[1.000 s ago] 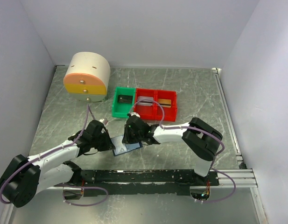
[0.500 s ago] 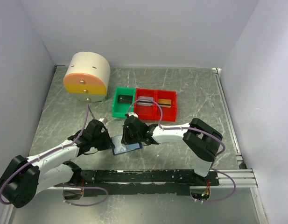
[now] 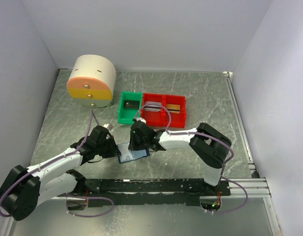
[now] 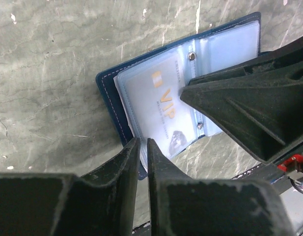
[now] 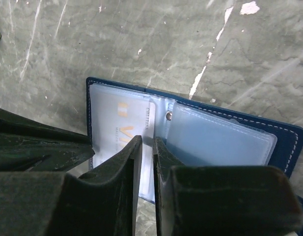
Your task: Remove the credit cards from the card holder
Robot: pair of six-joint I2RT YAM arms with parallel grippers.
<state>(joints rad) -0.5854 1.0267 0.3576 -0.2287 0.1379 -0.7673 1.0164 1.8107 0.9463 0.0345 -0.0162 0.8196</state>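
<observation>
**Item:** card holder (image 3: 133, 156), lying open on the counter (image 3: 205, 93), lower centre of the top view, between both arms.
**Contents:** one credit card (image 4: 153, 96), marked VIP, inside a clear sleeve (image 4: 125, 93).
**Left claw** (image 4: 143, 143): narrow slit, tips at the holder's edge; cannot tell whether it grips.
**Right claw** (image 5: 147, 142): narrow slit over the sleeves; likewise.
**Risk:** pinching sleeve and card together would likely drag the whole holder.
</observation>
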